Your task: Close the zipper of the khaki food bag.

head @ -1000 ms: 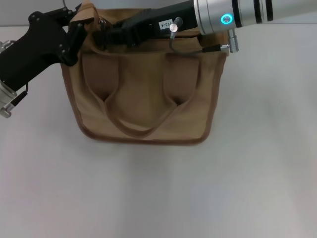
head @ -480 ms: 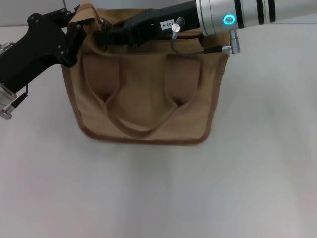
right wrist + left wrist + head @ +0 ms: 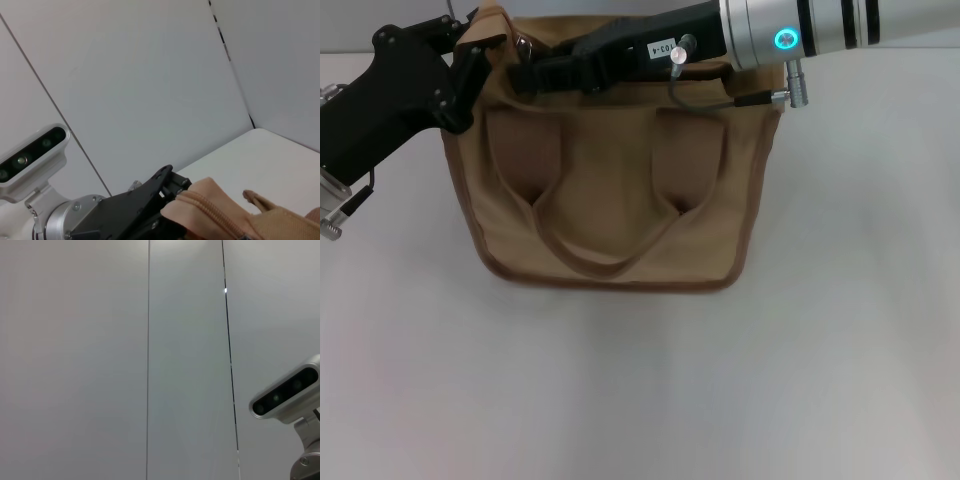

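Observation:
The khaki food bag [image 3: 610, 200] stands upright mid-table, handles facing me. My left gripper [image 3: 478, 52] is shut on the bag's top left corner. In the right wrist view the left gripper [image 3: 167, 195] pinches the tan end tab, and the zipper [image 3: 207, 210] runs away from it with its teeth meshed there. My right gripper [image 3: 525, 72] reaches across the bag's top panel from the right and rests near its left end. A small silver metal piece [image 3: 524, 42] shows just behind it. The rest of the zipper is hidden under the right arm.
The bag stands on a white table [image 3: 640, 400] with a pale wall behind it. The right arm's silver forearm [image 3: 820, 25] crosses the top right. The left wrist view shows only wall panels and the right wrist camera [image 3: 285, 395].
The right arm has hardly moved along the bag's top. The left gripper and the corner it holds have hardly moved.

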`<action>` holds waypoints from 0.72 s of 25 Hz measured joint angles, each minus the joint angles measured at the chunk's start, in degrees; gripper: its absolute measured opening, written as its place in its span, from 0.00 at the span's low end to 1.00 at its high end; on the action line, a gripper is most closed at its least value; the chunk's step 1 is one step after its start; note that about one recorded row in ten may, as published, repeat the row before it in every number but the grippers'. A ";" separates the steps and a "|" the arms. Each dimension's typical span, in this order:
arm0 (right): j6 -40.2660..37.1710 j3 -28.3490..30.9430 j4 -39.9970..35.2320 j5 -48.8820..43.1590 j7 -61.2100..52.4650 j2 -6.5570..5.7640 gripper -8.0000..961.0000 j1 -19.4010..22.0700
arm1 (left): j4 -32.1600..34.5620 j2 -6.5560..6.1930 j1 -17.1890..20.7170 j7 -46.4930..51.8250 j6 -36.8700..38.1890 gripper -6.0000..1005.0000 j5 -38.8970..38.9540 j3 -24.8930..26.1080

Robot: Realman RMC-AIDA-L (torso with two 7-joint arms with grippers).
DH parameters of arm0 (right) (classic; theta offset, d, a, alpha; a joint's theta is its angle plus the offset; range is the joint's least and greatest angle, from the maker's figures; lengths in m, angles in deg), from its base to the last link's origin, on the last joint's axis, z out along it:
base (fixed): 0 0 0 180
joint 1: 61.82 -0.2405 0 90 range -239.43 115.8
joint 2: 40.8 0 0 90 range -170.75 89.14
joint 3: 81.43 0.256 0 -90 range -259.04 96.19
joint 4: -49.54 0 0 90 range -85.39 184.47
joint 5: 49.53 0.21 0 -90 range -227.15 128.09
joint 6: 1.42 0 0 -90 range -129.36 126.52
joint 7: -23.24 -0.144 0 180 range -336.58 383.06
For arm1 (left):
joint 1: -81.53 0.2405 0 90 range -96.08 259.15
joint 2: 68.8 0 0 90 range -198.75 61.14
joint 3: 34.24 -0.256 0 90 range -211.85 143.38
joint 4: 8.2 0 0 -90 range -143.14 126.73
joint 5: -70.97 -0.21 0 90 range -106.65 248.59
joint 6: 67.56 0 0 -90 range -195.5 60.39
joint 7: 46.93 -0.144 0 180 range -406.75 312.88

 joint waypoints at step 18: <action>0.02 -0.01 -0.92 0.01 0.09 0.04 0.12 1.39 | 0.01 -0.10 0.16 0.08 0.05 0.09 0.12 -0.19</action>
